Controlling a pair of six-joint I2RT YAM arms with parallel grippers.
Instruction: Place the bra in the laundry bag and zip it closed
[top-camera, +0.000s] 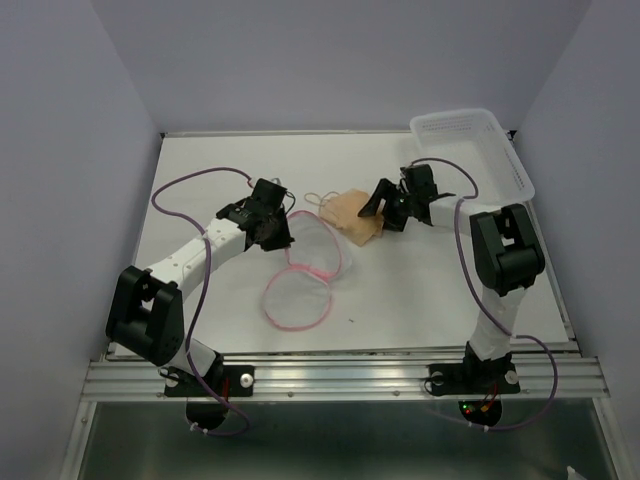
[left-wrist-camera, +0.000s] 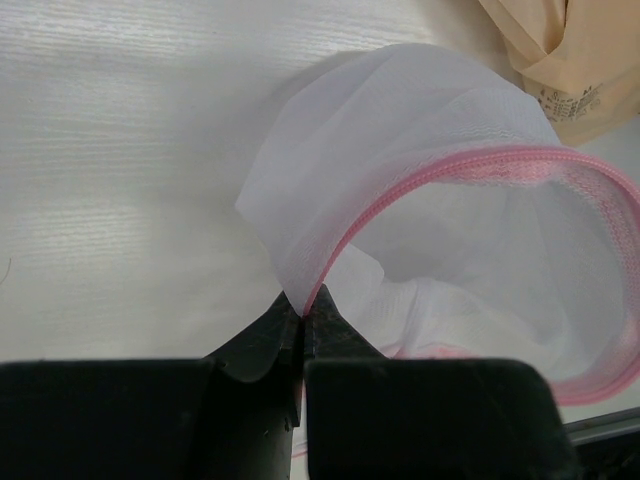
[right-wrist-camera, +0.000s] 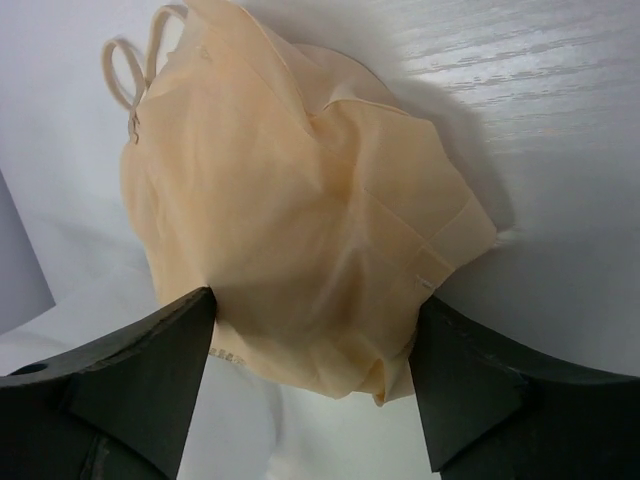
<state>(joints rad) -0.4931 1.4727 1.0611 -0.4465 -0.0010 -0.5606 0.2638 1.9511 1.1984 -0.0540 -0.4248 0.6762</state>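
The laundry bag (top-camera: 298, 296), white mesh with a pink zipper rim, lies unzipped mid-table. My left gripper (top-camera: 268, 228) is shut on its upper-left rim. In the left wrist view the left gripper (left-wrist-camera: 303, 308) pinches the pink zipper rim (left-wrist-camera: 470, 165), which arcs up and holds the laundry bag (left-wrist-camera: 400, 110) mouth agape. The tan bra (top-camera: 353, 213) rests on the table just beyond the bag's right side. My right gripper (top-camera: 379, 209) stands open at the bra's right edge. In the right wrist view the right gripper (right-wrist-camera: 312, 325) straddles the near edge of the bra (right-wrist-camera: 300, 200), with both fingertips against the fabric, which is not squeezed.
A clear plastic basket (top-camera: 470, 140) stands at the far right corner of the white table (top-camera: 200, 165). Purple walls close in left, right and behind. The bra's thin strap loops (right-wrist-camera: 125, 70) trail toward the far left.
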